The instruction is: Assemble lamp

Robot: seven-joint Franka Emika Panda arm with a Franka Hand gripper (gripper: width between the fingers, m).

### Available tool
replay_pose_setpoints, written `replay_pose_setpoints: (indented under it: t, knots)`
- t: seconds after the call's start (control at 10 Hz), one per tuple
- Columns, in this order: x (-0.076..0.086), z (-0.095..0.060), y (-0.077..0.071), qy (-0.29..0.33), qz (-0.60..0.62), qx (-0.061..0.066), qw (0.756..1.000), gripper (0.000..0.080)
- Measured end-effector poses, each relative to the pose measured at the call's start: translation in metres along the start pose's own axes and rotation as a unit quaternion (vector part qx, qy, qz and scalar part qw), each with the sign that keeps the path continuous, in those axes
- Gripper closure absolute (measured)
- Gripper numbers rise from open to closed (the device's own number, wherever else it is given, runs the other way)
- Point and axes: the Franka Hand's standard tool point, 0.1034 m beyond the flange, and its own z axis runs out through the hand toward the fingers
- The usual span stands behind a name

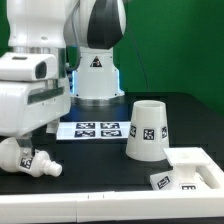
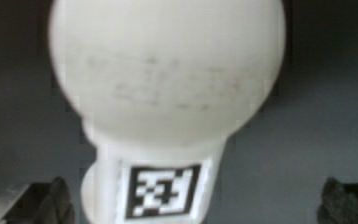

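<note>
Black worktop (image 1: 110,180) runs under a green backdrop, and a white rail lies on it along the front. Most of the open room lies in the middle, a bare dark stretch between the bulb (image 1: 28,161) at the exterior view's near left and the base (image 1: 196,160) at the near right. The shade (image 1: 148,130) stands on its wide mouth, narrow end up, right of centre. It is near the base's far corner but apart from it. Farther back the marker board (image 1: 95,128) lies flat in front of the robot pedestal (image 1: 96,75), just left of the shade.

The bulb lies on its side close to the worktop's near left edge, its tagged neck pointing right. The arm (image 1: 35,85) hangs over it and fills the left of the exterior view. In the wrist view the pincer (image 2: 194,205) is spread apart. Its dark fingers (image 2: 37,203) stand on either side of the bulb's tagged neck with clear gaps, clamping nothing.

The base is partly hidden behind the white rail, so its full outline cannot be made out. In the exterior view the pincer's tips are lost against the bulb. The wrist view is blurred, so whether the fingers reach the worktop cannot be told.
</note>
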Motion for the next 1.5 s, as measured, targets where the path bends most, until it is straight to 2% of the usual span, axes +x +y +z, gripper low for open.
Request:
replay_pose_setpoints:
  t: [0.2, 0.4, 0.6, 0.9, 1.0, 1.1, 1.2, 1.3, 1.4, 1.5]
  knots:
    - [-0.012, 0.007, 0.0, -0.002, 0.0, 0.003, 1.0, 0.0101]
    - [-0.014, 0.008, 0.001, -0.002, 0.004, 0.003, 1.0, 0.0101]
    - [-0.015, 0.008, 0.0, -0.002, 0.001, 0.004, 1.0, 0.0372]
    - [-0.015, 0.008, 0.001, -0.002, -0.008, 0.004, 1.0, 0.0381]
    - [-0.015, 0.006, 0.0, -0.006, -0.076, -0.002, 0.997, 0.0381]
    - [-0.013, -0.001, -0.007, -0.011, -0.174, -0.012, 0.985, 0.0381]
    - [-0.01, -0.015, -0.015, -0.016, -0.256, -0.021, 0.966, 0.0381]
    - [-0.012, -0.026, -0.022, -0.02, -0.311, -0.037, 0.949, 0.0381]
    - [-0.018, -0.028, -0.025, -0.026, -0.371, -0.041, 0.928, 0.0381]
    - [-0.02, -0.025, -0.026, -0.028, -0.389, -0.036, 0.92, 0.0381]
